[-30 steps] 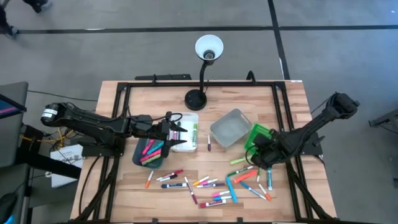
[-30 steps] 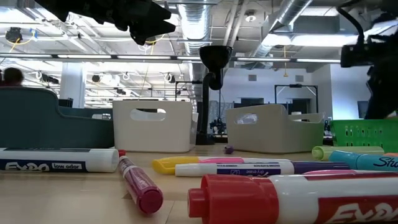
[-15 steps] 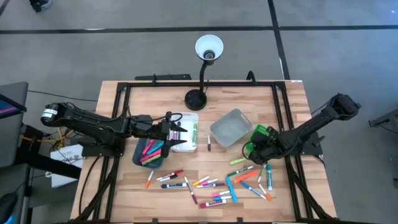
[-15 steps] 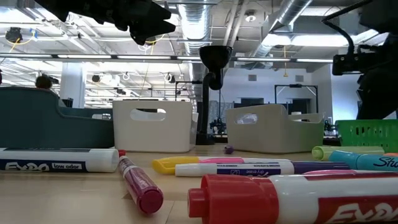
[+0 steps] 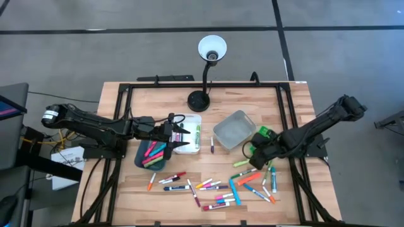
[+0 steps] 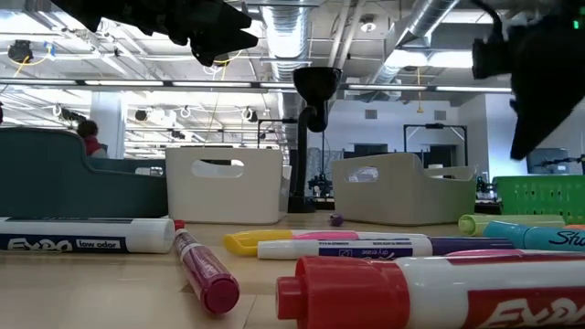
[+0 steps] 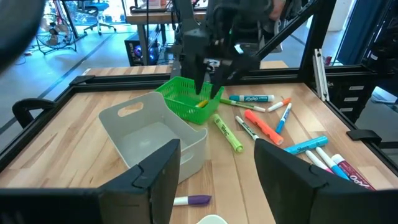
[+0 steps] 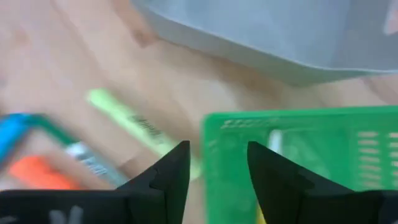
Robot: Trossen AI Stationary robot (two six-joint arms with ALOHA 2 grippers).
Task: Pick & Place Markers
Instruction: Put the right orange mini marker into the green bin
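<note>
Since a second ago my right tool [image 5: 254, 150], fingers apart and empty, has opened and risen a little at the green bin's [image 7: 184, 98] near rim; left tool [image 5: 178, 134], also parted, waits above the white bin [image 5: 192, 144].

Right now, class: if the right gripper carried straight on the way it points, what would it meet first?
Probably the green bin's near rim: the right gripper points at that rim's corner with open fingers, a light-green marker lying just beside. Depth is unclear.

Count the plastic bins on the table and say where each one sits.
4: teal bin under the left claw, white bin beside it, grey bin mid-table, green bin by the right claw.
</note>
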